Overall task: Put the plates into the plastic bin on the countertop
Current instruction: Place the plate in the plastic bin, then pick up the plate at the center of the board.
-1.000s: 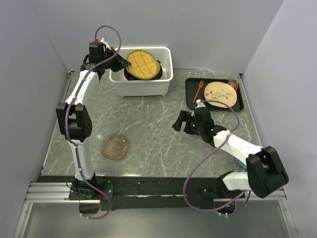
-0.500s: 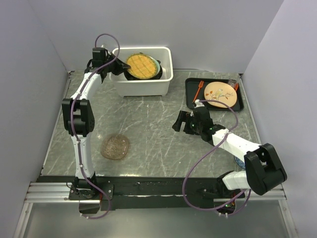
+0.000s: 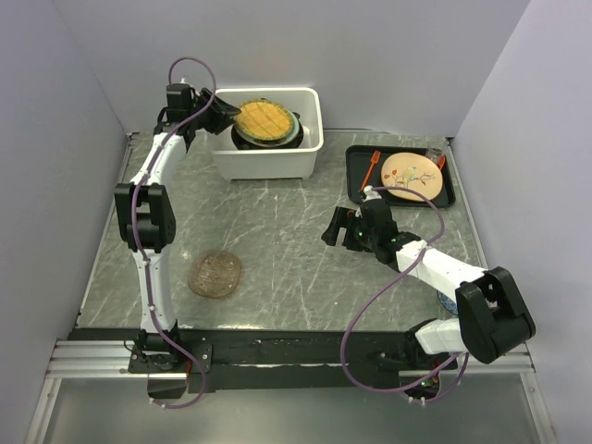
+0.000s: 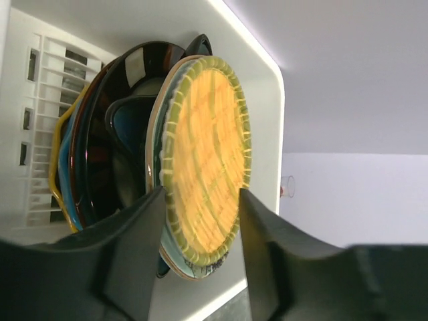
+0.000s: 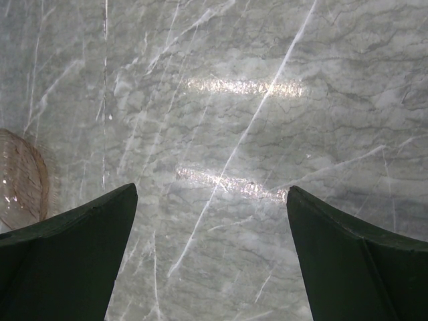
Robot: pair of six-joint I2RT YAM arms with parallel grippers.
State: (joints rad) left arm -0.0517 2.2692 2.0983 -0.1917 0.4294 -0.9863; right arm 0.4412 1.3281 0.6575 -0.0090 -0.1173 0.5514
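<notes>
lower plates (image 4: 100,157) in bin (image 3: 264,165) mostly hidden under top plate (image 4: 204,157); amber glass plate (image 5: 17,180) cut by rt-wrist view's edge.

The top plate (image 4: 204,167) was orange with a yellow-green scalloped rim; the bin (image 3: 268,165) was white, the table (image 3: 287,250) grey, white-veined marble.
</notes>
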